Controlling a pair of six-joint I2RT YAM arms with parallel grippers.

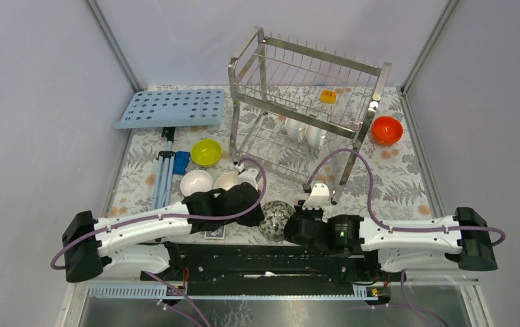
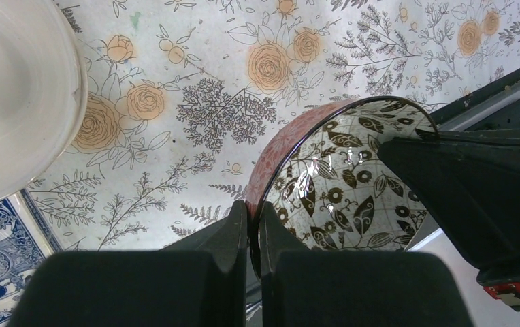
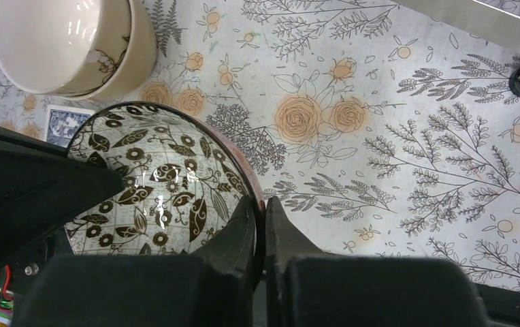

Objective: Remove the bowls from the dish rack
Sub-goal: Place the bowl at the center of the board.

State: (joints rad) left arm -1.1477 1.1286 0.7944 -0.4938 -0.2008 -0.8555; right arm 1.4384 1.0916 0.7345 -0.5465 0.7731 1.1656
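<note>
Left wrist cam had the left gripper (image 2: 254,235) pinched nearly shut on the rim of the patterned bowl (image 2: 342,184). One finger sat outside on the reddish wall and the other inside on the leaf print, with only the thin rim between them. Right wrist cam showed the same deal from the opposite edge: the right gripper (image 3: 260,231) was clamped on that bowl's rim too, fingers barely apart. So both arms had hold of one bowl, and each wrist cam caught the other gripper as a dark block across it.

Top cam put that bowl right between the two grippers, near the front edge of the table (image 1: 393,184) and well apart from the rack (image 1: 232,102). Couldn't tell from any view whether it was resting on the cloth or lifted a bit.

Only the top cam showed these:
- two white bowls (image 1: 305,131) on edge in the rack's lower tier
- a small yellow block (image 1: 328,96) on the upper tier
- an orange bowl (image 1: 386,129) on the table just right of the rack
- a yellow-green bowl (image 1: 205,152) left of the rack
- a blue tray (image 1: 171,107) at far left

Left wrist cam had a white bowl (image 2: 19,95) off to the side of its gripper. Right wrist cam had what looked like nested beige bowls (image 3: 73,44) just past the patterned one.
</note>
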